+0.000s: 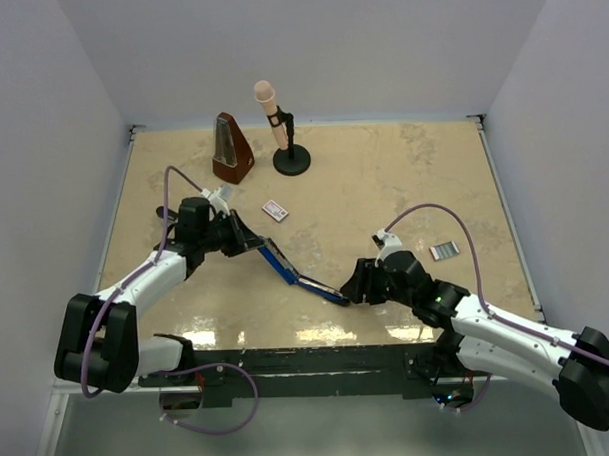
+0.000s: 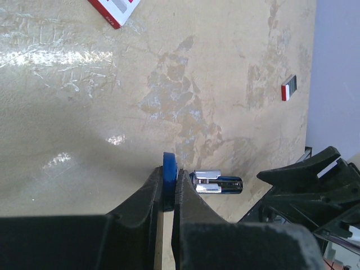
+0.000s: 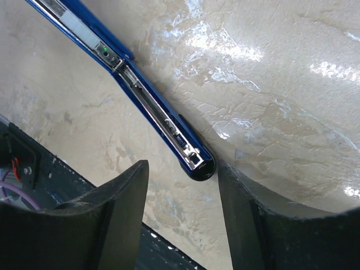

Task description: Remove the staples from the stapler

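The blue-and-black stapler point(image 1: 286, 269) is held opened out in the air near the table's front, its silver rail facing up in the right wrist view point(image 3: 152, 107). My left gripper point(image 1: 253, 245) is shut on the far bar's blue edge point(image 2: 170, 163). My right gripper point(image 1: 349, 291) is open. The near bar's tip lies between its fingers point(image 3: 183, 169), close to the right one and not gripped. A small grey ridged strip, the staples point(image 1: 444, 250), lies on the table to the right, apart from both grippers. It also shows in the left wrist view point(image 2: 288, 88).
A brown metronome point(image 1: 232, 150) and a microphone on a black stand point(image 1: 284, 139) stand at the back. A small white box with a red label point(image 1: 275, 210) lies behind the stapler. The table's front edge point(image 3: 169, 247) is just below the right gripper.
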Motion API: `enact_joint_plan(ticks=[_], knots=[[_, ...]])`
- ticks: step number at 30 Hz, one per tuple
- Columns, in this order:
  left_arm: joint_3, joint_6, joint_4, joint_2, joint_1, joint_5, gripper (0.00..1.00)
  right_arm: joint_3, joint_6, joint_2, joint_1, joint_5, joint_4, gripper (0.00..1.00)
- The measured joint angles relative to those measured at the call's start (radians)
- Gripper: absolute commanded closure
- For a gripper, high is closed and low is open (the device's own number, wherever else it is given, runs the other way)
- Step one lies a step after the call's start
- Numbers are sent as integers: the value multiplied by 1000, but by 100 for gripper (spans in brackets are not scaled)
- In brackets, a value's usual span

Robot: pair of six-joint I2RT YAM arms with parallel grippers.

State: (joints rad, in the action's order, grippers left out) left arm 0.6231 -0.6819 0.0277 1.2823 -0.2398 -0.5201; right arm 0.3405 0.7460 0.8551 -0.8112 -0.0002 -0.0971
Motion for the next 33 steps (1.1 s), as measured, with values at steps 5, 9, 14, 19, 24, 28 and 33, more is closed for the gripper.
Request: enact_joint_plan(ticks=[5,9,14,19,24,28,33], knots=[[-31,-16,-52,-1,20,-34,100,10,2,-14,0,33,-10,30],[-53,-27,-99,-1,31,-72,100,63,-54,8,0,34,-8,26],[-106,-55,-211,-1,33,-151,100,190,-191,140,1,-50,91,20],[-152,-93,-312,-2,34,-240,100,331,-347,307,33,-213,151,15],[-152,-85,-320,-50,46,-288,100,355,-439,388,180,-451,235,4],[-149,-84,-327,-90,74,-330,100,356,-481,495,268,-629,326,4],[-145,-92,-362,-107,85,-381,100,354,-483,648,269,-838,430,1]])
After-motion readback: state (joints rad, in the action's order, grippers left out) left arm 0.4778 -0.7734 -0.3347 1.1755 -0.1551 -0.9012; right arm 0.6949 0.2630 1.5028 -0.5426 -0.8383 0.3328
